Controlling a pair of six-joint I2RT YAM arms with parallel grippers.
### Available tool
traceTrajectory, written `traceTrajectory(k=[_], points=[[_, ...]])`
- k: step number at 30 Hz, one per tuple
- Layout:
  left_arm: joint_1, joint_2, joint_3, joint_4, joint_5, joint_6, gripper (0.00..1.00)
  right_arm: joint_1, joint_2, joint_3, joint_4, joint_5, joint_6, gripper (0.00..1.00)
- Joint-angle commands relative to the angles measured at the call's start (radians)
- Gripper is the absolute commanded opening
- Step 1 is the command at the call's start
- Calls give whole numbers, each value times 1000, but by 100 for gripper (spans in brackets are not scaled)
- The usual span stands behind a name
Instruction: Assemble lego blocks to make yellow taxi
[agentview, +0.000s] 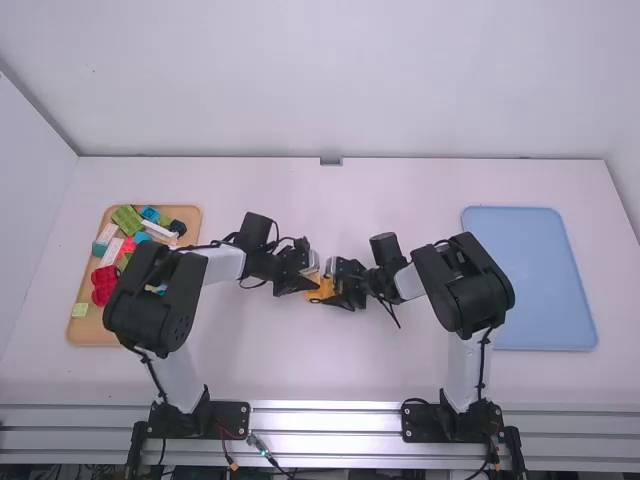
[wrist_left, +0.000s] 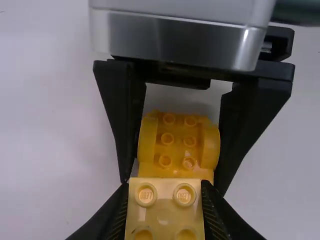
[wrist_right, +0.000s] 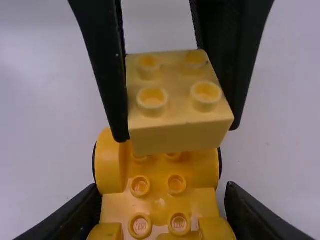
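Observation:
Near the table's middle, my left gripper (agentview: 312, 270) and my right gripper (agentview: 332, 284) meet over an orange-yellow car base (agentview: 321, 291). In the left wrist view my left gripper (wrist_left: 165, 187) is shut on a pale yellow block (wrist_left: 164, 205) with studs on top. Seen from the right wrist, that block (wrist_right: 177, 110) overlaps the far end of the car base (wrist_right: 159, 200); whether they touch is unclear. The studded car base, with rounded fenders, lies between the fingers of my right gripper (wrist_right: 162, 187), which flank it closely on both sides.
At the far left a wooden tray (agentview: 90, 325) holds several loose blocks in green, red, white, blue and black, plus a pale yellow-green one (agentview: 80, 310). A blue tray (agentview: 540, 280) lies at the right, beyond the right arm.

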Motion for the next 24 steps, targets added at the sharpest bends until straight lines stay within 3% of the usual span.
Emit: traceTrajectory(k=[1,9,24], points=[[-17,8,17,-8,35,16,3,-2,17,3,-2,-20,-10,55],[-78,8,17,-19,-28,56,2,-2,17,3,-13,-32,-32,55],[-79,56,17,1,-75,2,2,-2,17,5,-30,-25,-31,54]])
